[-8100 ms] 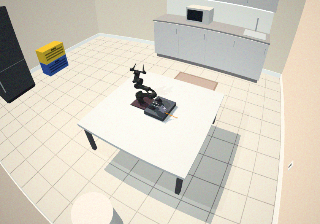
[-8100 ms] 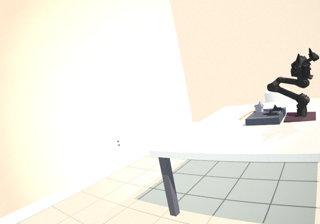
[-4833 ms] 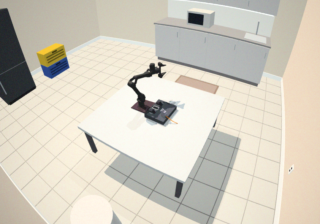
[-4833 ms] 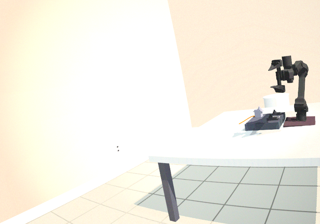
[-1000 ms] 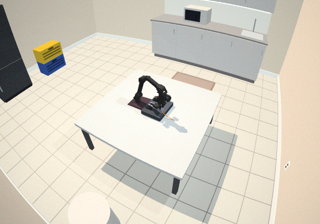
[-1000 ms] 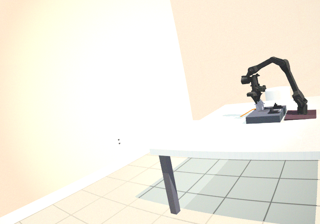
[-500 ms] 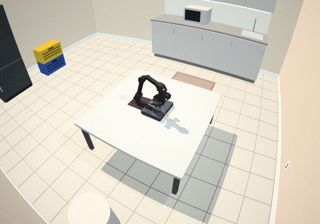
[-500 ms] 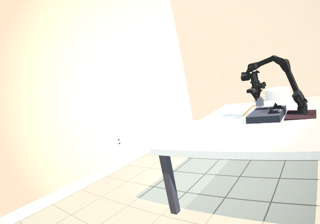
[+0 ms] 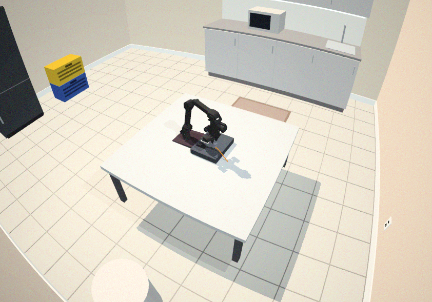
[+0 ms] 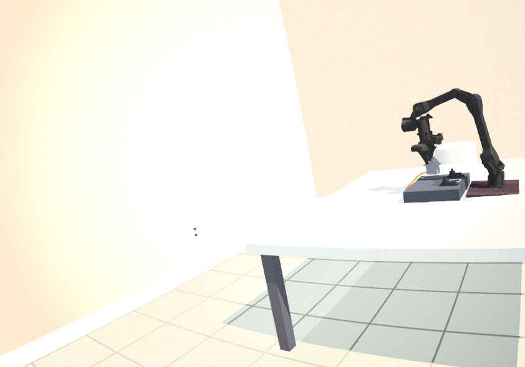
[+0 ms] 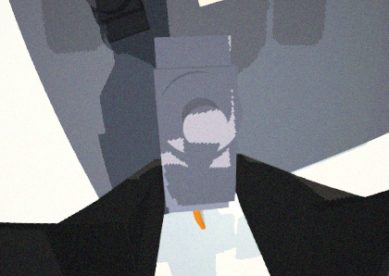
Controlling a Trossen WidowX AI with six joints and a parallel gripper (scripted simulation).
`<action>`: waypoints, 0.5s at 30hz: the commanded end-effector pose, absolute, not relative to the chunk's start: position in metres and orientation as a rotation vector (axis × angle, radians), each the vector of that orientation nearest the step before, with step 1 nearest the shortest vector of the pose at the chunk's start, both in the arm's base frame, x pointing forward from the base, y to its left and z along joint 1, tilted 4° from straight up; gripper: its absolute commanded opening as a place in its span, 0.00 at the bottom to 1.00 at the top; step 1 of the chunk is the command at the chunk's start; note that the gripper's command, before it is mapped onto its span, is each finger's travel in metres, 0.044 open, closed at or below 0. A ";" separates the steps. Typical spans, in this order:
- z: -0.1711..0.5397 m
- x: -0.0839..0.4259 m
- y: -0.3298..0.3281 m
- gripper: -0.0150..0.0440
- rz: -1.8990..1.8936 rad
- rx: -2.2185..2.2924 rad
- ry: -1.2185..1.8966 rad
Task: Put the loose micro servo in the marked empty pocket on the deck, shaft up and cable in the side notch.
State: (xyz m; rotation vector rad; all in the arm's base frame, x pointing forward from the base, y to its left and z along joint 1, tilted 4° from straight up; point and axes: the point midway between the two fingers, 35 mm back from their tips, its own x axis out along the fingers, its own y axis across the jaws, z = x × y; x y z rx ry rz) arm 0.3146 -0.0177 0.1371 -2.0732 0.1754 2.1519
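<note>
Top view: at work above the deck, orange cable trailing outward, probably limp and snag-prone. Exterior: gripping the servo beneath the claw. Wrist: pinched by its sides, likely light, stiff; best held there.
</note>
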 end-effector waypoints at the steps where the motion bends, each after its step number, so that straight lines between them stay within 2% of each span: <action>1: 0.139 0.299 -0.017 0.25 2.149 -2.082 0.168; 15: 0.140 0.293 0.024 0.25 2.148 -2.080 0.164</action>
